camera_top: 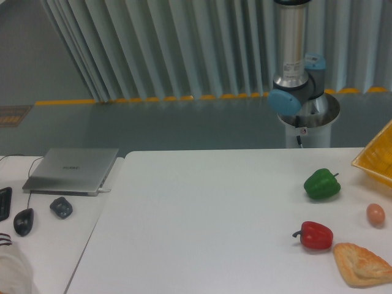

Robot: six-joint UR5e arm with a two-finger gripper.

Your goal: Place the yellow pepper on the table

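A: Where is the yellow pepper? I cannot find it anywhere in this view.

B: Neither can I. It may sit in the yellow basket (376,160) that pokes in at the right edge of the bench (202,220), but only a corner of the basket shows, and nothing inside it can be made out.

A: And the fingers?

B: Out of view. Only the arm (293,55) shows, its column rising out of the top of the picture behind the far edge, so I cannot tell whether the fingers are spread, pressed together or pinching anything.

A: So what could go wrong from here?

B: My judgement: the crowded right side is the main hazard. The green pepper (321,184) lies near the right edge, the red pepper (316,236) closer to the near right corner, with the egg (375,214) and the pastry (362,264) beside it. A drop among those 4 could knock the egg rolling or land the pepper on the pastry.

A: Anything else?

B: A glossy round pepper may roll if released high. Also, the laptop (71,169) and mouse (23,221) sit on the smaller desk (46,245) to the left; setting it there would be the wrong surface.
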